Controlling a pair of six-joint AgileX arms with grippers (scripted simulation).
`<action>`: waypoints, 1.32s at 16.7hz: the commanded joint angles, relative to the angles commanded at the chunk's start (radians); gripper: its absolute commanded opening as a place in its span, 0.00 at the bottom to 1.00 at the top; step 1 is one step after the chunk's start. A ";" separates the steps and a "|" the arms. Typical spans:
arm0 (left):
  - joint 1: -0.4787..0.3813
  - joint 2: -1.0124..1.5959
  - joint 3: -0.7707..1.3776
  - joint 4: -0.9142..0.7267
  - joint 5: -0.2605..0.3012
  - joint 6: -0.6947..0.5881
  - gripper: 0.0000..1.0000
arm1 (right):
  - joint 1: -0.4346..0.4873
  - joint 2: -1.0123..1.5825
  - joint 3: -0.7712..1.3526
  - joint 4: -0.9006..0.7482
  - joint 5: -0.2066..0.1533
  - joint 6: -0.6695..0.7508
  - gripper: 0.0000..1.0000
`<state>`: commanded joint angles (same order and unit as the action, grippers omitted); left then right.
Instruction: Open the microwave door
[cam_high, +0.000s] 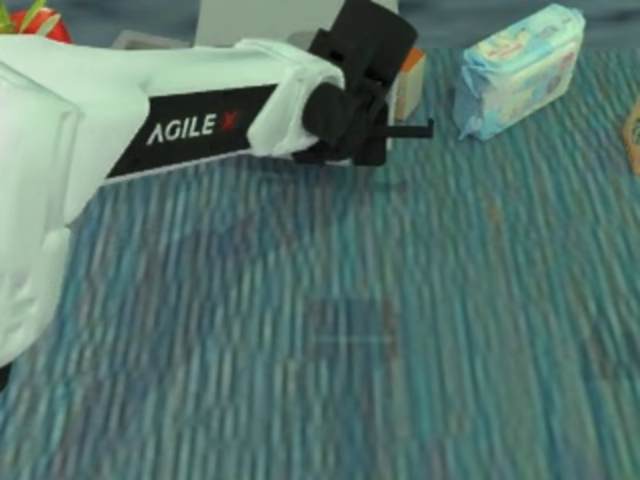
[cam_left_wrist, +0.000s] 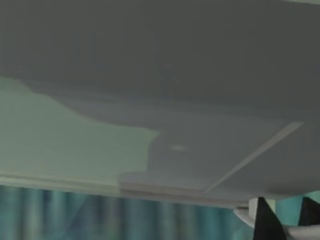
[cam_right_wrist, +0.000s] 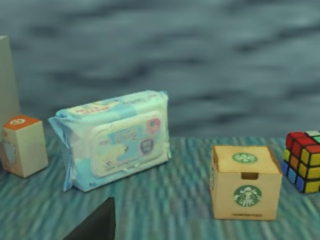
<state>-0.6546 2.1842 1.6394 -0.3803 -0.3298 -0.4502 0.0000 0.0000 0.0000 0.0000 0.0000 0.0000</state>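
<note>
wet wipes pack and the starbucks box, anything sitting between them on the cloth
Nothing: in the right wrist view the stretch of teal cloth between the wet wipes pack and the Starbucks box is bare.

A rendered tabletop test scene, not a lived-in room: a flat table (cam_high: 330, 350) with a blue-green striped cover carries unrelated household goods. Around a pack of wet wipes (cam_right_wrist: 114, 138) stand a small orange-topped carton (cam_right_wrist: 22, 145), a cardboard coffee-logo box (cam_right_wrist: 245, 182) and a colour-puzzle cube (cam_right_wrist: 304, 160).

Microwave (cam_high: 250, 20) mostly hidden behind left arm (cam_high: 180, 110), cut by top edge
</note>
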 joint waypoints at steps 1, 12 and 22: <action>-0.008 0.002 0.004 0.001 0.006 -0.004 0.00 | 0.000 0.000 0.000 0.000 0.000 0.000 1.00; 0.008 -0.045 -0.075 0.047 0.039 0.055 0.00 | 0.000 0.000 0.000 0.000 0.000 0.000 1.00; 0.008 -0.045 -0.075 0.047 0.039 0.055 0.00 | 0.000 0.000 0.000 0.000 0.000 0.000 1.00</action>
<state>-0.6470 2.1395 1.5646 -0.3335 -0.2907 -0.3956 0.0000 0.0000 0.0000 0.0000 0.0000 0.0000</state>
